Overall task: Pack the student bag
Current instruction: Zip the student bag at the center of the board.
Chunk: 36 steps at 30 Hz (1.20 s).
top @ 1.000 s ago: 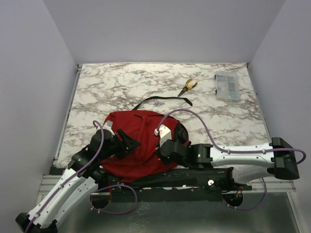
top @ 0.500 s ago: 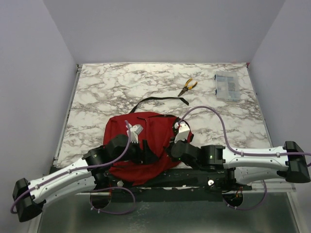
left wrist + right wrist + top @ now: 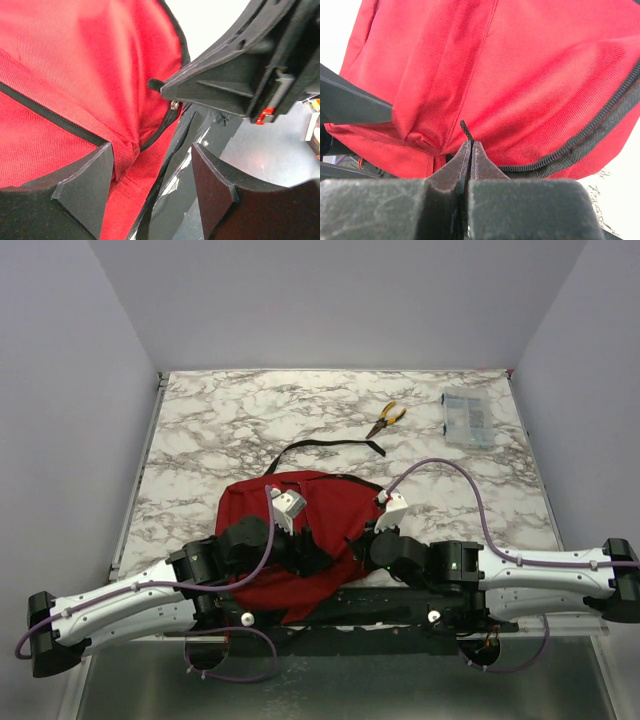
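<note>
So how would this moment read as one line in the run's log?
bag: lying under both grippers | left gripper: open, at bag's zipper | right gripper: shut on zip pull

Backpack [image 3: 330, 502]: dark red soft fabric, black zipper [image 3: 580, 145] along a seam. It lies slumped and creased at the middle of the counter's [image 3: 220, 410] near edge, its lower part reaching past that edge. One black strap [image 3: 330, 443] trails toward the counter's centre.
</note>
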{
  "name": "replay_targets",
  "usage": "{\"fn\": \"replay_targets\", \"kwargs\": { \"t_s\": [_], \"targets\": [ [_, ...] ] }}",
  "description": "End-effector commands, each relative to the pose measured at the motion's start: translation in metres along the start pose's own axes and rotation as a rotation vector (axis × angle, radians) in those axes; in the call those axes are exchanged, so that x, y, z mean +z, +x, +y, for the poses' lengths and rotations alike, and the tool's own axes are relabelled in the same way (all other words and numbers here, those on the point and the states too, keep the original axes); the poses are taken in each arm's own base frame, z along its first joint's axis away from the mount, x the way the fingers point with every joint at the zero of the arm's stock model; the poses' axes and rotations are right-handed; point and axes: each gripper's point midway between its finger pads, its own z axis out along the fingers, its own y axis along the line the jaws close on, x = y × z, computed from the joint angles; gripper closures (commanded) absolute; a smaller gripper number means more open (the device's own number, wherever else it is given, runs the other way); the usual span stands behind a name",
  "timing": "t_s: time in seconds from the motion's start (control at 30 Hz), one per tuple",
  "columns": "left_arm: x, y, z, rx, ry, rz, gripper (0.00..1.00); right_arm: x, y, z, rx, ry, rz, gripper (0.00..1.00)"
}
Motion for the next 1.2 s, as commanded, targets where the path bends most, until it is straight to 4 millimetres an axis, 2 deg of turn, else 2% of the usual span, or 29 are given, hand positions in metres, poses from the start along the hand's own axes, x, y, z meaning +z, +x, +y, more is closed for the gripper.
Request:
{"fn": "replay_targets", "kwargs": {
  "t_s": [0.0,0.27,0.5,0.6,0.73,0.87,0.97,1.17],
  "targets": [
    [-0.019,-0.060,-0.041,0.035,0.126,-0.183,0.37,-0.008,-0.025,0.000,0.038,0.005,-0.086,1.00],
    [-0.036,-0.071,0.008,-0.044,-0.186,-0.213,0.29,-0.010,-0.030,-0.003,0.029,0.018,-0.101,1.00],
    [-0.032,-0.069,-0.009,-0.025,-0.096,-0.182,0.25,-0.016,-0.032,-0.012,0.065,0.037,-0.113,1.00],
    [-0.020,-0.068,-0.025,0.015,-0.012,-0.162,0.30,-0.019,-0.036,-0.010,0.068,0.025,-0.121,1.00],
    [0.008,-0.061,-0.042,-0.022,0.067,-0.119,0.43,-0.021,-0.036,-0.002,0.073,-0.042,-0.123,1.00],
    [0.023,-0.067,-0.040,-0.135,0.026,-0.119,0.46,-0.023,-0.030,0.012,0.034,-0.185,-0.140,1.00],
    [0.028,-0.071,-0.044,-0.214,0.067,-0.113,0.44,-0.024,-0.029,0.020,-0.006,-0.242,-0.147,1.00],
    [0.037,-0.058,-0.037,-0.355,0.089,-0.015,0.43,-0.021,-0.027,0.022,-0.035,-0.254,-0.151,1.00]
  ]
}}
